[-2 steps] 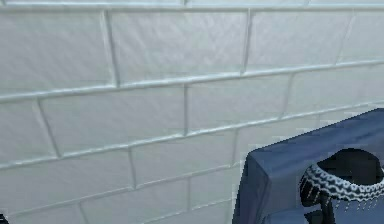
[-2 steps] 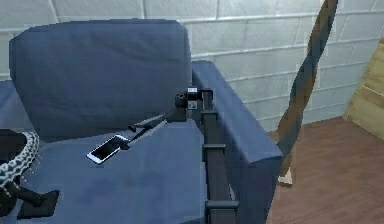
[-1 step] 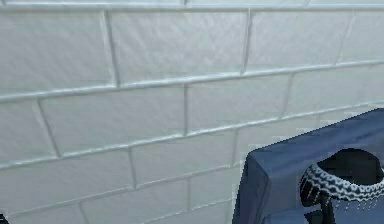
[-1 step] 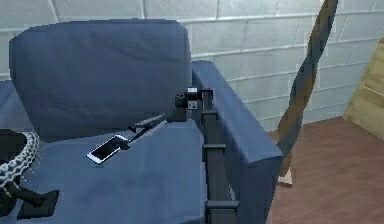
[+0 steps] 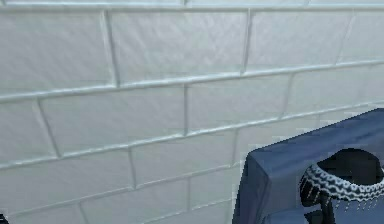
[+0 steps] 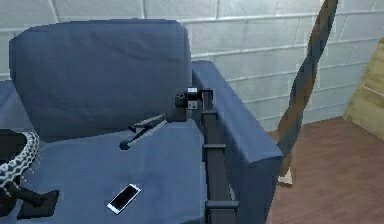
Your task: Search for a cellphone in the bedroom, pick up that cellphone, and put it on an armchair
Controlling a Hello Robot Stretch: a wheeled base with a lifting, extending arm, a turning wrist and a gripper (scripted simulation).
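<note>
A blue armchair [image 6: 100,80] stands against a white brick wall; its corner also shows at the forward view's lower right [image 5: 280,175]. A small white-edged cellphone [image 6: 124,197] lies flat on the front of the seat cushion. My arm [image 6: 212,150] runs along the chair's right armrest. The gripper [image 6: 128,143] reaches left over the seat, above and apart from the phone. Only bare blue cushion lies behind its fingers [image 6: 148,124], so it holds nothing.
A dark rounded thing with a white patterned band [image 6: 14,165] [image 5: 345,180] sits on the chair's left side. A tall twisted post [image 6: 305,80] stands right of the chair on the wooden floor [image 6: 335,175]. Pale wooden furniture [image 6: 370,100] is at the right edge.
</note>
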